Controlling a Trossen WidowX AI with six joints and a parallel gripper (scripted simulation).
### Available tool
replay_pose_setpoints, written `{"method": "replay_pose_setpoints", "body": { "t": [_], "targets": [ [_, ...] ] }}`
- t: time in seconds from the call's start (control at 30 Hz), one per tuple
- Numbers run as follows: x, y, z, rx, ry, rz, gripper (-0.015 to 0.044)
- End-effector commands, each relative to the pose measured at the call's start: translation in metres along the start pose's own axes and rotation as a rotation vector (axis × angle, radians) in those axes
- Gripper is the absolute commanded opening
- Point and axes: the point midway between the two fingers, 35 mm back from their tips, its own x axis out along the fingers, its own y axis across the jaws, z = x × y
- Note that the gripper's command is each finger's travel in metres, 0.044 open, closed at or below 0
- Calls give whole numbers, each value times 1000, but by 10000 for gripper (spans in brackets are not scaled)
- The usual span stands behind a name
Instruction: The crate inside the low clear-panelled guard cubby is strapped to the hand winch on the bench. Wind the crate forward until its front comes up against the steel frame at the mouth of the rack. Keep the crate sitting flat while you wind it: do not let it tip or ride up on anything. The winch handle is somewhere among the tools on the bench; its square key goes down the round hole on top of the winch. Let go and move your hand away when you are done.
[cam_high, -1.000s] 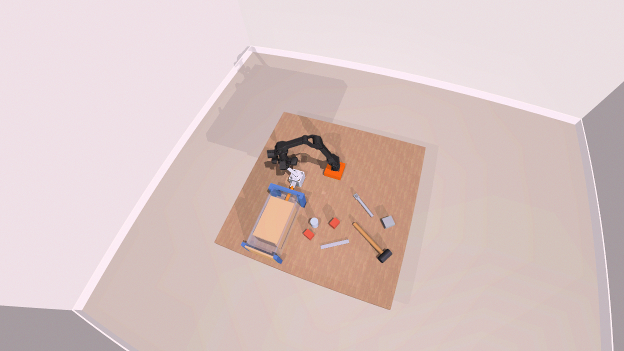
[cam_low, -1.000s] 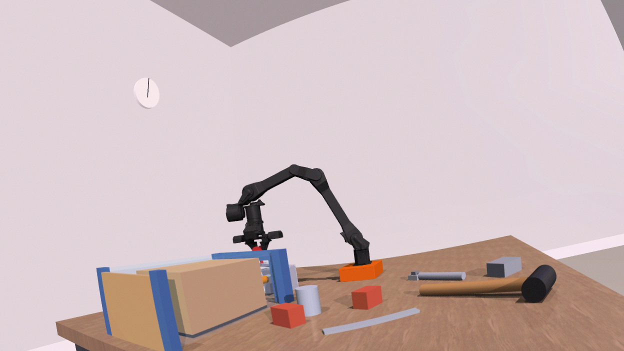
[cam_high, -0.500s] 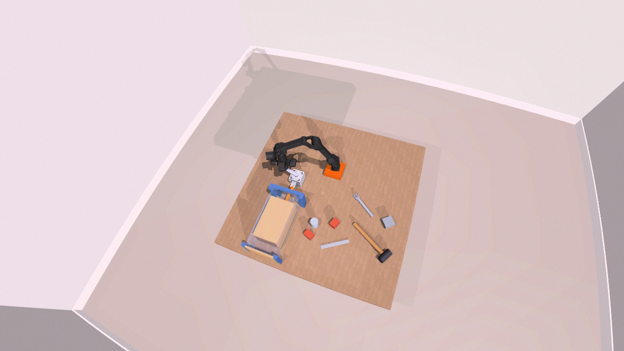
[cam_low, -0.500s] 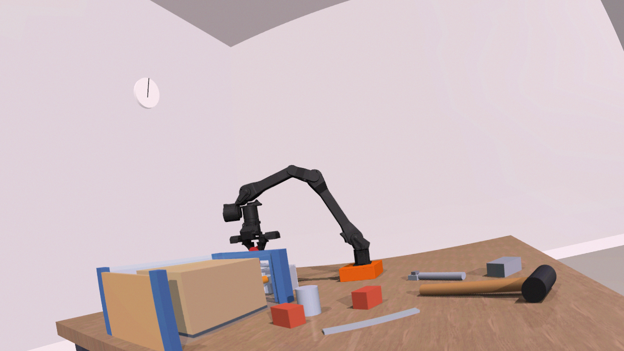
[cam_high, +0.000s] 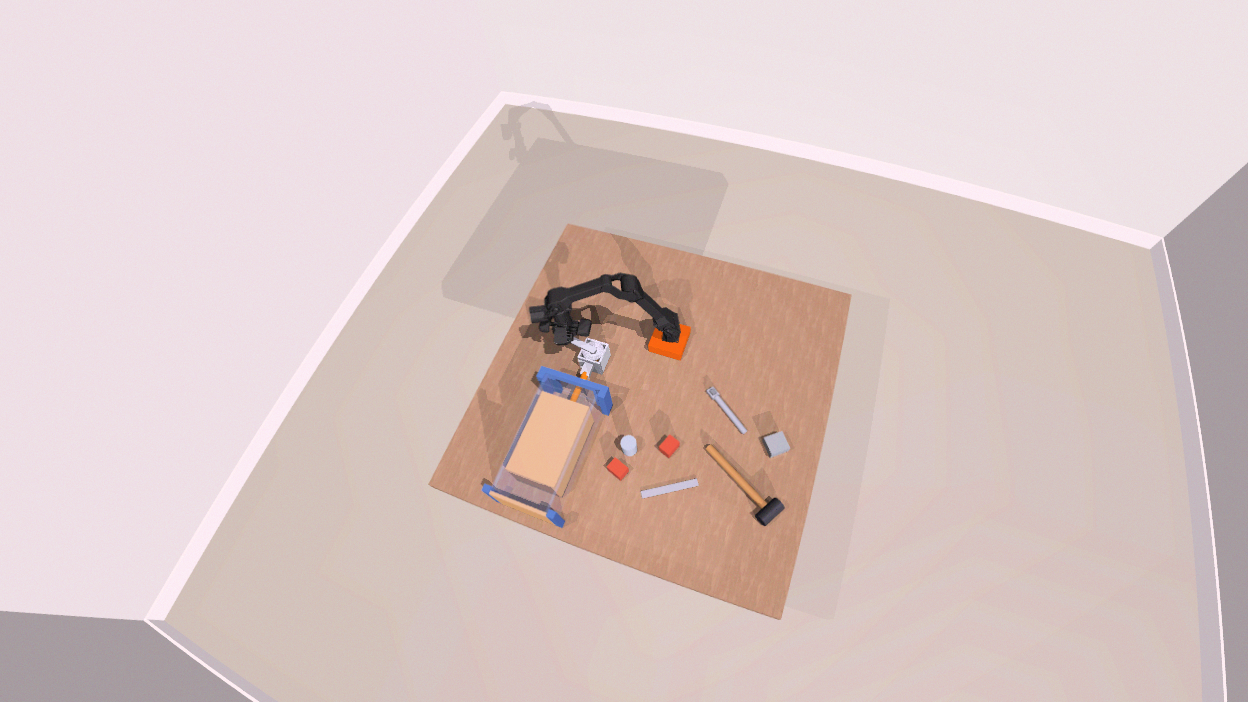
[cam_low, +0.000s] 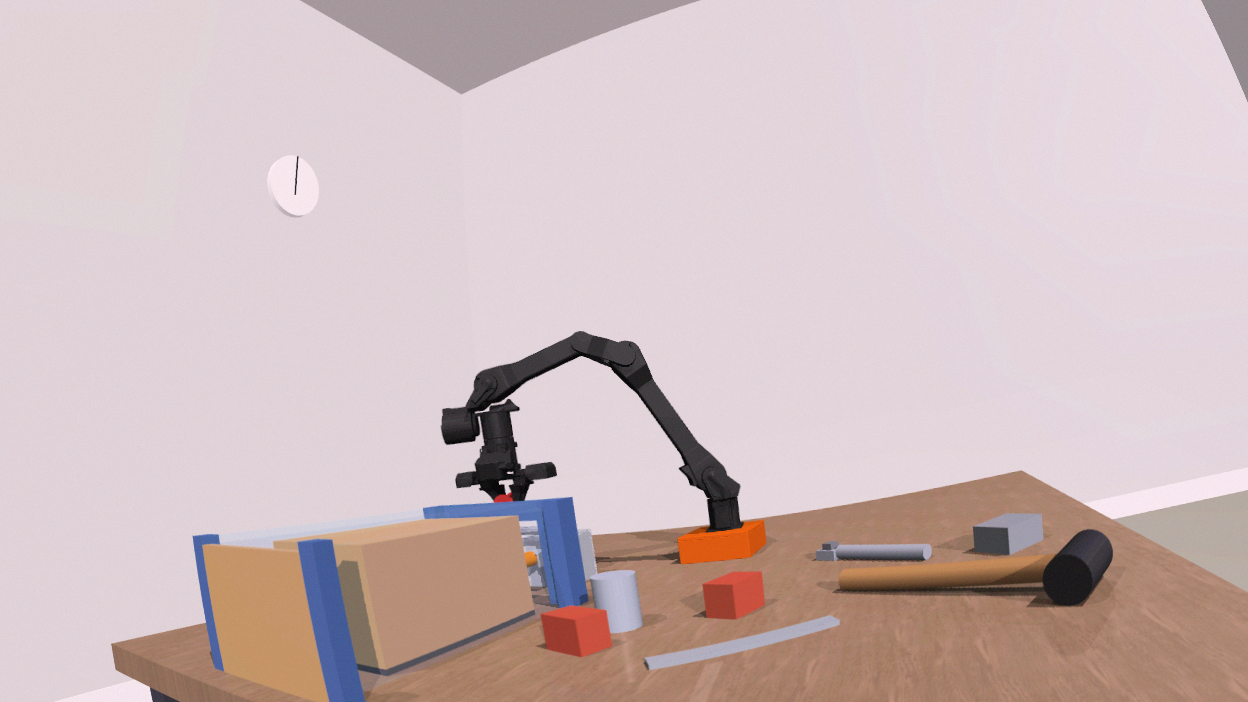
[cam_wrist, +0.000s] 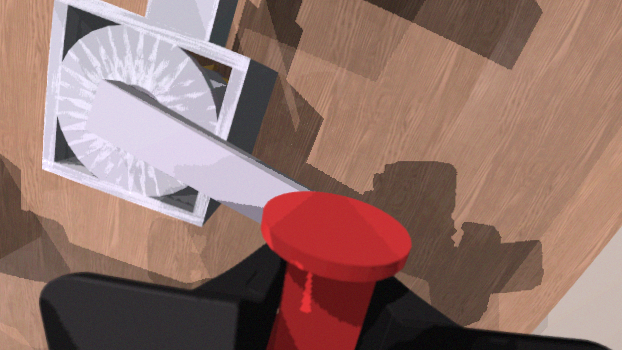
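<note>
The tan crate (cam_high: 551, 436) (cam_low: 445, 585) sits flat inside the clear-panelled cubby. A short gap shows between its front and the blue steel frame (cam_high: 571, 380) (cam_low: 562, 550) at the mouth. An orange strap (cam_high: 576, 392) (cam_low: 530, 558) runs from it to the white winch (cam_high: 593, 359) (cam_wrist: 48, 120). The pale handle arm (cam_wrist: 175, 145) lies across the top of the winch drum; its key end is hidden beneath the arm. My gripper (cam_high: 569, 339) (cam_low: 505, 495) (cam_wrist: 315, 243) is shut on the handle's red knob (cam_wrist: 335, 235), out to the side of the winch.
The orange arm base (cam_high: 665, 349) (cam_low: 721, 545) stands near the winch. Beside the cubby are two red blocks (cam_high: 668, 446) (cam_high: 617, 468), a pale cylinder (cam_high: 628, 445) and a flat strip (cam_high: 669, 488). A grey tool (cam_high: 728, 412), a mallet (cam_high: 737, 475) and a grey block (cam_high: 775, 444) lie farther off.
</note>
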Motion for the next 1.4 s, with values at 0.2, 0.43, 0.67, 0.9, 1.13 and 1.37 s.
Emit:
{"method": "replay_pose_setpoints", "body": {
  "t": [0.2, 0.43, 0.67, 0.9, 1.13, 1.37],
  "targets": [
    [-1, -4, 31, -27, -34, -16, 0],
    [-1, -4, 39, -27, -35, -16, 0],
    [-2, -4, 46, -27, -35, -16, 0],
    [-2, -2, 54, -27, -36, -16, 0],
    [-2, 0, 61, -27, -37, -15, 0],
    [-2, 2, 68, -27, -37, -15, 0]
  ]
}}
